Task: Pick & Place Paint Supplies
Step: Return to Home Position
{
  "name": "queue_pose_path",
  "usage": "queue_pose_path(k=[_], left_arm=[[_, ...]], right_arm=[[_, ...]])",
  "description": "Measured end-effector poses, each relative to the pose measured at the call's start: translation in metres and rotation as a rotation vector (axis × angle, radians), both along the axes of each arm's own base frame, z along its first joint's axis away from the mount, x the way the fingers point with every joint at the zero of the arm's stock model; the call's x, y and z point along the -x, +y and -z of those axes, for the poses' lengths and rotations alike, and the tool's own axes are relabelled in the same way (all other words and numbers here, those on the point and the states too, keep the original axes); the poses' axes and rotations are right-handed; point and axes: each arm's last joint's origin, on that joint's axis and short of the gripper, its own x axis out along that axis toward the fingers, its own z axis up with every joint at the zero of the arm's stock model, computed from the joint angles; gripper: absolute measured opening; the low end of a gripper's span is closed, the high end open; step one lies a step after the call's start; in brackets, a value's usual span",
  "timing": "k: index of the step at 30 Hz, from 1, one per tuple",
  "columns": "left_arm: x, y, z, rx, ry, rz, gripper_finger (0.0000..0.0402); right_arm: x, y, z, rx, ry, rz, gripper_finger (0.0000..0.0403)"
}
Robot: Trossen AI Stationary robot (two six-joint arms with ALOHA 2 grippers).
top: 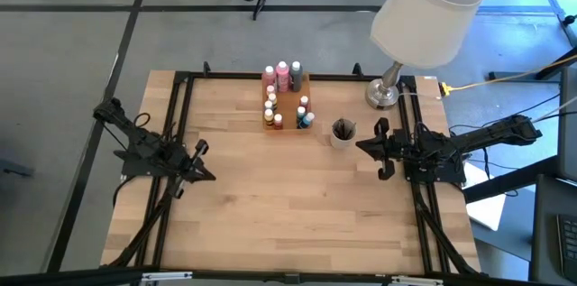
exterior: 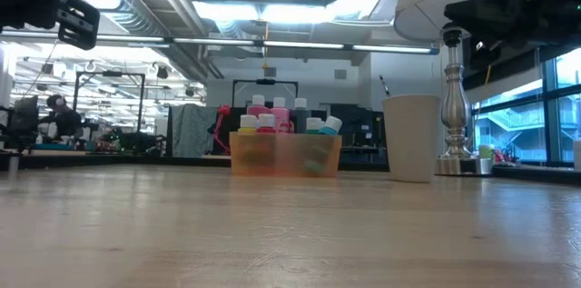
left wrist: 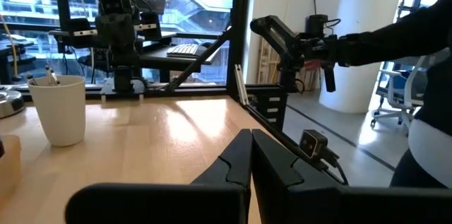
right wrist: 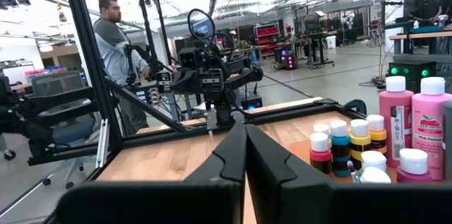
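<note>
High view: lamp [top: 428, 11] (white shade) stands near cup [top: 343, 134], paint bottles [top: 284, 96].

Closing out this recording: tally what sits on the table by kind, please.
Paint bottles: 11, all in the tray
Orange tray: 1
Cup: 1
Lamp: 1
Brushes: in the cup, too small to count
Total: 14, brushes aside
</note>
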Motion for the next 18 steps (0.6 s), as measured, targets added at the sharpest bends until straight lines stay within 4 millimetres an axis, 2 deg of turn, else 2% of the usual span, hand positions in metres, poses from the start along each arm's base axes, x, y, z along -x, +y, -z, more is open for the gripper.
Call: queue_pose_path(k=[18], left_arm=[[-0.0031, 0.0051, 0.0003, -0.002, 0.003, -0.048, 0.0002]], right_arm=[[-0.0007, -0.0050, 0.0000, 0.000, 0.000, 0.041, 0.0010]])
